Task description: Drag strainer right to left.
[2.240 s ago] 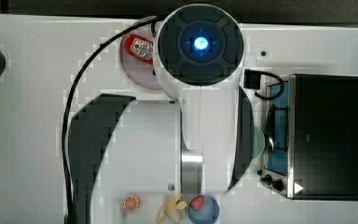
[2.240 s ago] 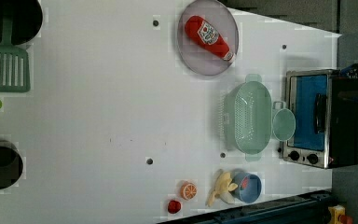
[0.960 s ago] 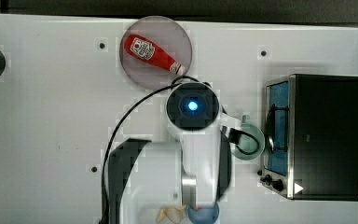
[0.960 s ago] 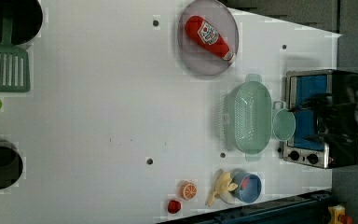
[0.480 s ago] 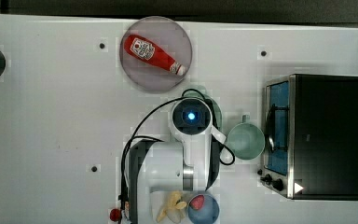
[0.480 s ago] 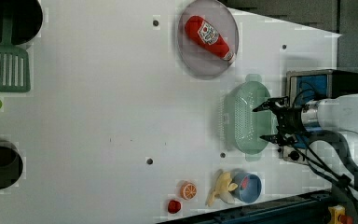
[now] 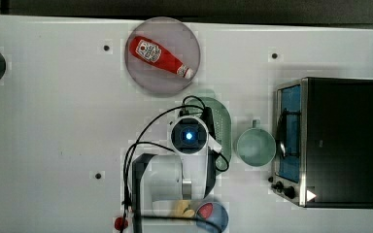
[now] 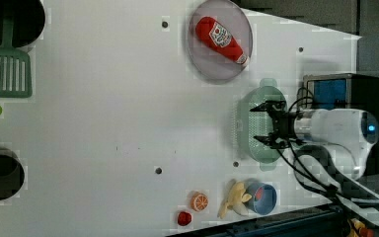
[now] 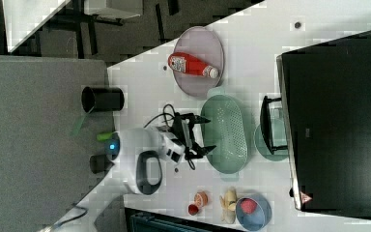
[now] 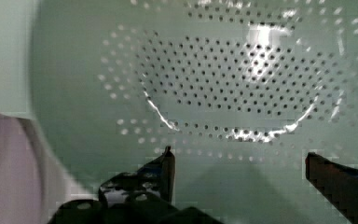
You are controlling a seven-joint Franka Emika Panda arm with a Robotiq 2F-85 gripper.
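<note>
- Standing on the white table (image 8: 103, 98), a toaster oven (image 7: 340, 141) flanks the mug (image 7: 255, 146)
- Strainer (image 8: 249, 126) lies between plate (image 8: 202, 59) and bowl (image 8: 261, 197)
- Gripper (image 8: 265, 125), fingers spread wide, hovers over the strainer's perforated inside

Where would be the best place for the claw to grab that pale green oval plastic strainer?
Probably the long smooth rim of the pale green oval plastic strainer, from above: it lies flat and mouth-up, so one finger can drop inside and one outside. The open gripper hangs over it.
</note>
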